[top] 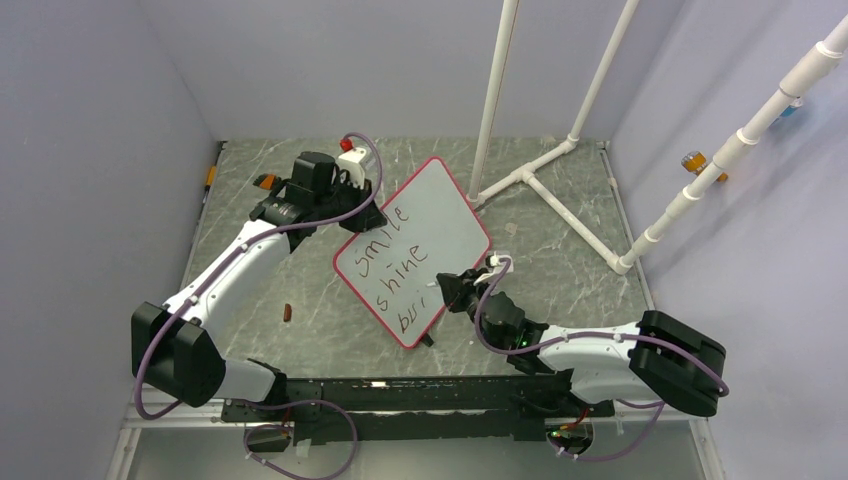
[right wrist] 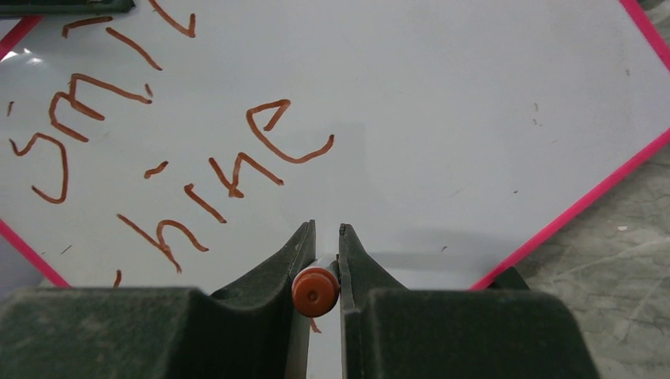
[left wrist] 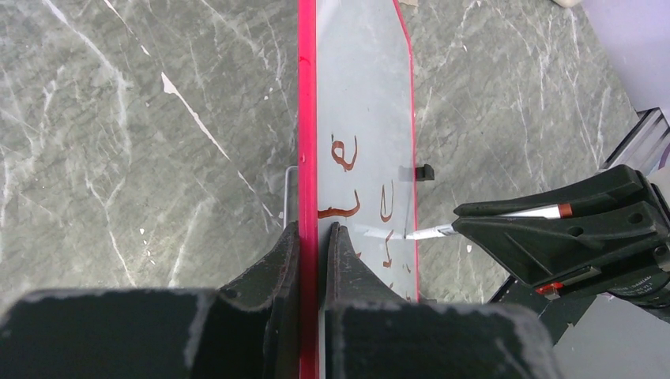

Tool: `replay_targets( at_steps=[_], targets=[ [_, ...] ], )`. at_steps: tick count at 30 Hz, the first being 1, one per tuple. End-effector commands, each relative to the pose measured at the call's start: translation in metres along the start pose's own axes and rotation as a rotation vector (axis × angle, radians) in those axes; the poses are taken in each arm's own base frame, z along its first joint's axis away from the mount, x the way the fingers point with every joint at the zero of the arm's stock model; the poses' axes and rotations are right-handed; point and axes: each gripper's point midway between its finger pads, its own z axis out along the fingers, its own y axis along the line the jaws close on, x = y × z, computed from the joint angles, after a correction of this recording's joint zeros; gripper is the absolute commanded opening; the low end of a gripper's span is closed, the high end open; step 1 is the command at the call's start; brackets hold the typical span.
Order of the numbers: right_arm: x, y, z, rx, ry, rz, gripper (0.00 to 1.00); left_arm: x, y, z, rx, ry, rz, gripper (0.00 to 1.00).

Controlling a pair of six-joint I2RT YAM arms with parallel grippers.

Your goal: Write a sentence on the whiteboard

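At the centre of the top view, the whiteboard (top: 445, 215) is held tilted over the counter (top: 570, 270), its red rim clamped by the left end effector (left wrist: 317, 233). A brown-ended marker (right wrist: 314, 290) is gripped by the right end effector (right wrist: 325, 237), its tip at the lowest line of the sentence (top: 395, 265).

Grey marbled table (top: 300, 290) is carrying small brown bit (top: 288, 313) base-side of left claw (top: 365, 205), white pipe frame (top: 540, 185) sitting beyond right claw (top: 445, 290).
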Motion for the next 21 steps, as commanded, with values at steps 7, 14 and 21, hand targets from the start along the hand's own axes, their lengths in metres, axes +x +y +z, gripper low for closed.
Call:
replay_targets(
  at_steps=[7, 14, 21],
  targets=[
    [0.022, 0.017, -0.003, -0.08, 0.105, 0.053, 0.0, -0.015, 0.023, -0.001, -0.11, -0.06, 0.092, 0.0],
    [0.043, -0.003, -0.01, -0.022, 0.167, 0.056, 0.0, -0.015, 0.023, -0.001, -0.107, -0.06, 0.091, 0.0],
    [0.042, -0.015, -0.013, 0.027, 0.163, 0.043, 0.0, -0.015, 0.023, -0.001, -0.108, -0.06, 0.09, 0.0]
  ],
)
